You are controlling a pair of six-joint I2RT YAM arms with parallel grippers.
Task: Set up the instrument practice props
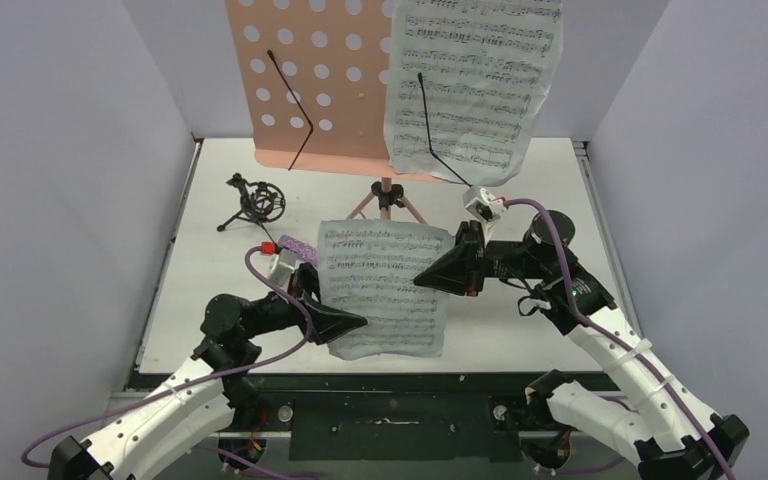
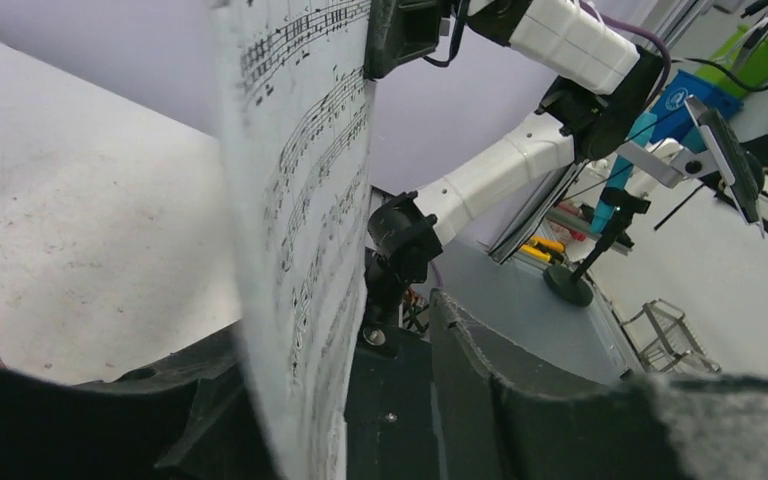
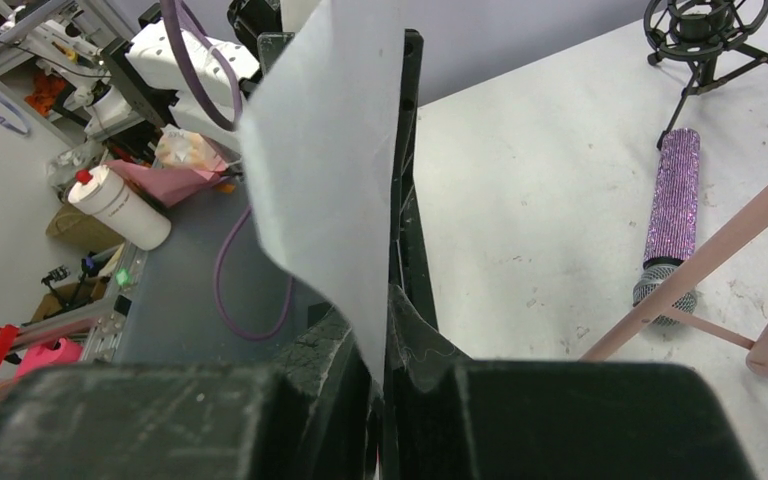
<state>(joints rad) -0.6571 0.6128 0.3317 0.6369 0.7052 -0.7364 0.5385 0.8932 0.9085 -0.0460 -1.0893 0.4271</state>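
R gripper pinching sheet-music page at right edge, page mid-air over table ctr, before pink stand. L gripper part-spread astride lower-left edge, gap one side. Mic flat on table.

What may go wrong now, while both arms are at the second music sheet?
1. The left gripper has its jaws apart around the sheet. If the right gripper released, it would probably drop.
2. The microphone lies close beside the left arm. A low move might roll it.
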